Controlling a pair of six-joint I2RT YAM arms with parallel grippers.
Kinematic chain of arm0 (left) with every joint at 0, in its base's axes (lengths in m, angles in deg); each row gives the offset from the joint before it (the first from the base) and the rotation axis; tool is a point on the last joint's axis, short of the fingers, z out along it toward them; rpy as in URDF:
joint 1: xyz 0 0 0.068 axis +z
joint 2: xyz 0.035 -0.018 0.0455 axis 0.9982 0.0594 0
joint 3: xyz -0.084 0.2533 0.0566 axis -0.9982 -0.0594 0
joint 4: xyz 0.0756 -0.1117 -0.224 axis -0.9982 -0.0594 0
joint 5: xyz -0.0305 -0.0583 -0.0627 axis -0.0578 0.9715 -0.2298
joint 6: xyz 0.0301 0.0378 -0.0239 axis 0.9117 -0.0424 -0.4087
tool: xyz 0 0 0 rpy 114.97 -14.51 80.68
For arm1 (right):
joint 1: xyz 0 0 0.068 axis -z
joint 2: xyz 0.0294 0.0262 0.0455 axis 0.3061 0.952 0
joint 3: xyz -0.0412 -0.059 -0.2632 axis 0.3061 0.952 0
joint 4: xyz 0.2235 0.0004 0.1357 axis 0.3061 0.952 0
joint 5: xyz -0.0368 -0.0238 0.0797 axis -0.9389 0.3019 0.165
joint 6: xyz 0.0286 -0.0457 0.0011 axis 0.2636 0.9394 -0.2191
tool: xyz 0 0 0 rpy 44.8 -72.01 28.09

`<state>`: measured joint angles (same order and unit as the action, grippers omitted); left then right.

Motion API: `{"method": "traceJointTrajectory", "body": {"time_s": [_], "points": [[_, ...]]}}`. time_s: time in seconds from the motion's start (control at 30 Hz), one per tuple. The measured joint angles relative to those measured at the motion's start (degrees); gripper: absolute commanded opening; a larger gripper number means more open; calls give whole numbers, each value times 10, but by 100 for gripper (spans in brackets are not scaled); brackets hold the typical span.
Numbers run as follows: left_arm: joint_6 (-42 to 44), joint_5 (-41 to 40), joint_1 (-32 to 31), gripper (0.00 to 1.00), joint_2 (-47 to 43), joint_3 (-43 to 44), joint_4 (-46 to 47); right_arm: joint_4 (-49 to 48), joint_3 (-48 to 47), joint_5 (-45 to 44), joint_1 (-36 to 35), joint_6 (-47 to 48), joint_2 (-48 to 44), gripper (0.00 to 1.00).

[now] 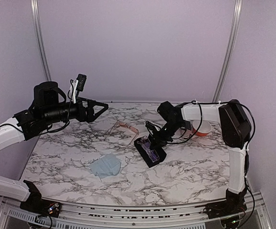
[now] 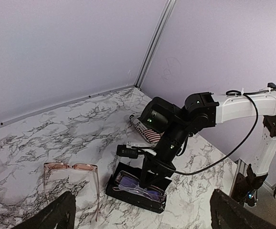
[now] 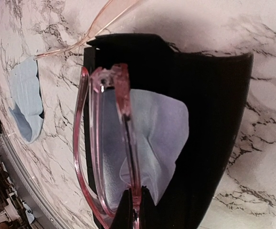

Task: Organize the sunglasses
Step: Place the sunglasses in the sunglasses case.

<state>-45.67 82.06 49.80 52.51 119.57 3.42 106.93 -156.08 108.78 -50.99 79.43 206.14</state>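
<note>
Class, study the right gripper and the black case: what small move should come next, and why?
Probably open the right gripper and let go. It is shut on the plastic-framed sunglasses, which already appear to lie inside the open black case on its blue cloth, so little seems left but the release.

The right arm (image 2: pixel 197 112) hides most of the red-and-white striped case (image 2: pixel 145 134) — the lower picture edge crops the translucent pink-framed sunglasses (image 3: pixel 127 119).

The right gripper (image 1: pixel 153 141) dips onto the lilac-framed sunglasses (image 1: pixel 150 151) in the black case (image 1: pixel 155 160), the wire-framed sunglasses (image 1: pixel 124 128) lie nearby on the marble table (image 1: pixel 190 167), and the left gripper (image 1: pixel 104 107) hangs raised, jaws apart.
</note>
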Motion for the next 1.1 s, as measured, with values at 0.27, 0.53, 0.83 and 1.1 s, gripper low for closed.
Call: {"method": "traceJointTrajectory", "body": {"time_s": [0.27,0.53,0.83,1.1], "points": [[0,0,0,99,0,0,0,-18,19,-3,0,-5,-29,0],[0,0,0,99,0,0,0,-16,20,-42,0,-12,-44,0],[1,0,0,99,0,0,0,-14,20,-75,0,-31,-44,0],[2,0,0,99,-1,0,0,-14,17,-81,-5,-36,-29,0]]}}
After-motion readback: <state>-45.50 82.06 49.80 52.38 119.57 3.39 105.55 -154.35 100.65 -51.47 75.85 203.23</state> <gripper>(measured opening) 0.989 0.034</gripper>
